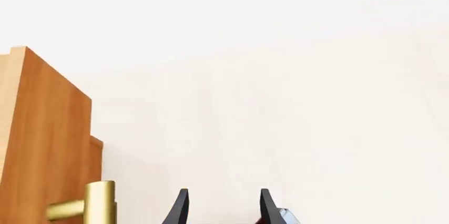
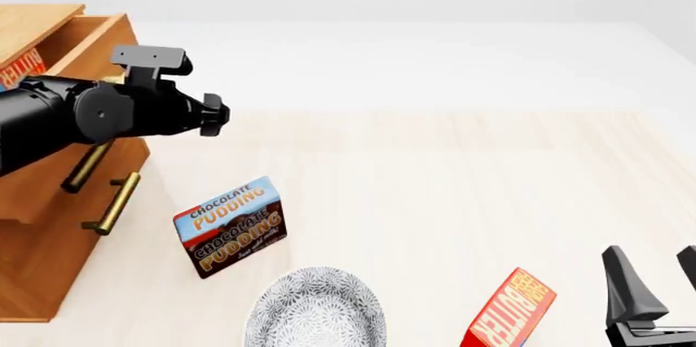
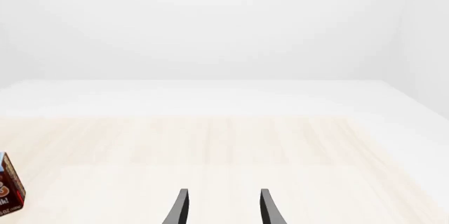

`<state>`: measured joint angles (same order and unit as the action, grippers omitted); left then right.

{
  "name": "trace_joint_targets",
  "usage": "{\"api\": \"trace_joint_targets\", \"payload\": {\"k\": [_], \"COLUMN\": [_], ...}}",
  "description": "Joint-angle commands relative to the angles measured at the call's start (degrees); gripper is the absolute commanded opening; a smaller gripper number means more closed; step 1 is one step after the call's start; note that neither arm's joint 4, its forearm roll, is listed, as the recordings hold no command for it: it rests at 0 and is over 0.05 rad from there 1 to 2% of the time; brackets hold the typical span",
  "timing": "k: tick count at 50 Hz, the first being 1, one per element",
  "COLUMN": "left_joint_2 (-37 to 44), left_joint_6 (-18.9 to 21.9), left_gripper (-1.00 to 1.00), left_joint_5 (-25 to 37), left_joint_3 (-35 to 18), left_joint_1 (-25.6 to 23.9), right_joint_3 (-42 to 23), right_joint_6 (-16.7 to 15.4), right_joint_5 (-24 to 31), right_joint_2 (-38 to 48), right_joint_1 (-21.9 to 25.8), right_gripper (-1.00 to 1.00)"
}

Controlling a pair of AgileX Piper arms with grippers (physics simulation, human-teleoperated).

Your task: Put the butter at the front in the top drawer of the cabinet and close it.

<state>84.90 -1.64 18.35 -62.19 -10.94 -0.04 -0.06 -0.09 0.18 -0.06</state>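
Left gripper (image 1: 221, 208) spread, nothing between its fingers, just off the cabinet (image 2: 44, 225) front!
Right gripper (image 3: 221, 208) parted and empty too, far across the table (image 2: 457, 184) from the cabinet. The top drawer (image 2: 93, 41) stands pulled out, a butter box (image 2: 22, 66) inside. Another butter (image 2: 511, 310) lies tilted on the table, well right of the cabinet, past the pudding box (image 2: 231, 226) and patterned plate (image 2: 315, 314).
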Motion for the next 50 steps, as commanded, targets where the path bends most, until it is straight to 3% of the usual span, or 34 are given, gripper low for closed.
{"api": "trace_joint_targets", "payload": {"k": [1,50], "left_joint_2": [-1.3,-4.2], "left_joint_6": [0.6,3.1], "left_gripper": [1.00,1.00], "left_joint_5": [-1.1,1.3], "left_joint_3": [2.1,1.4], "left_joint_1": [3.4,13.3], "right_joint_3": [0.0,0.0], "right_joint_6": [0.0,0.0], "right_joint_5": [-0.1,-0.4], "right_joint_2": [0.1,0.4], "right_joint_1": [0.0,0.0], "right_gripper": [1.00,1.00]}}
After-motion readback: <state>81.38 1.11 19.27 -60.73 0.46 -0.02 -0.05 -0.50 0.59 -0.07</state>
